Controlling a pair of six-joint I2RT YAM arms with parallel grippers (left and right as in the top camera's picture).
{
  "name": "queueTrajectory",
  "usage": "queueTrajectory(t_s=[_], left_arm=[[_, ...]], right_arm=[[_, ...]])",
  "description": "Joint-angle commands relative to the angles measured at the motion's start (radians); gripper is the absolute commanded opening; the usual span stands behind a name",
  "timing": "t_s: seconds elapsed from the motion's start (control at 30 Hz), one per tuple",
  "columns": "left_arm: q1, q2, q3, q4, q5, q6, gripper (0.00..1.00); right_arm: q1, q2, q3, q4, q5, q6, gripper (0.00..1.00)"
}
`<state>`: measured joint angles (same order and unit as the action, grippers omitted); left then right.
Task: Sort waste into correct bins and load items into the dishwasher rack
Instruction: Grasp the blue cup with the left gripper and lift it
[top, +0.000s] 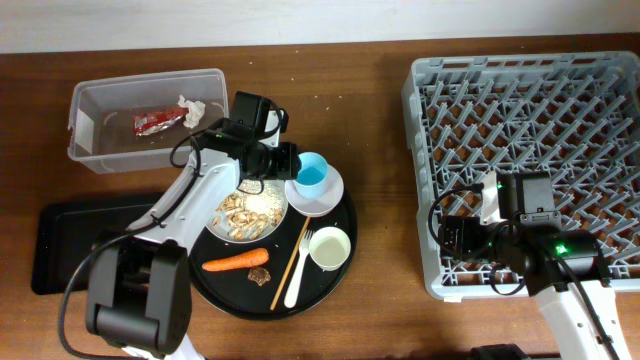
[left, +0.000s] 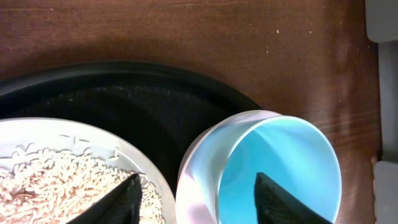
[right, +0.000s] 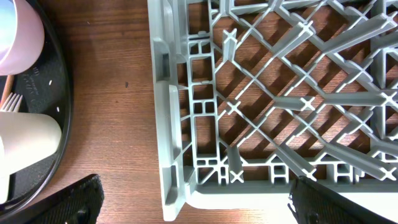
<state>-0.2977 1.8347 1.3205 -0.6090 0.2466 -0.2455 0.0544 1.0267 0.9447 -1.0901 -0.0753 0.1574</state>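
My left gripper is open and straddles the wall of the light blue cup. In the left wrist view one finger is inside the cup and the other is over the white bowl of rice. The cup stands on the pale plate. The carrot, crumb, fork, chopstick and small white cup lie nearby. My right gripper is open and empty at the near-left corner of the grey rack, which also shows in the right wrist view.
The tableware sits on a round black tray. The clear tub at the back left holds the red wrapper and white tissue. The shallow black tray lies at the left edge.
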Motion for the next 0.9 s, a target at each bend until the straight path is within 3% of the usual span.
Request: queueTrajectory(t_s=[0.0,0.33,0.5,0.73,0.87], left_arm=[[-0.019,0.014,0.014,-0.005,0.000,0.003,0.43],[-0.042,0.019,0.006,-0.043,-0.038,0.003,0.19],[-0.042,0.018,0.006,-0.042,-0.037,0.003,0.00],[0.028,-0.093,0.079,-0.137,-0.035,0.003,0.00],[0.104,-0.193,0.090,-0.172,0.150,0.003,0.00]], right_arm=[[0.005,-0.003,0.014,0.000,0.009,0.001,0.99],[0.004,-0.003,0.014,-0.011,0.009,0.001,0.99],[0.005,-0.003,0.014,-0.011,0.009,0.001,0.99],[0.002,-0.005,0.015,-0.014,0.009,0.005,0.99],[-0.134,-0.007,0.063,0.002,0.042,0.084,0.99]])
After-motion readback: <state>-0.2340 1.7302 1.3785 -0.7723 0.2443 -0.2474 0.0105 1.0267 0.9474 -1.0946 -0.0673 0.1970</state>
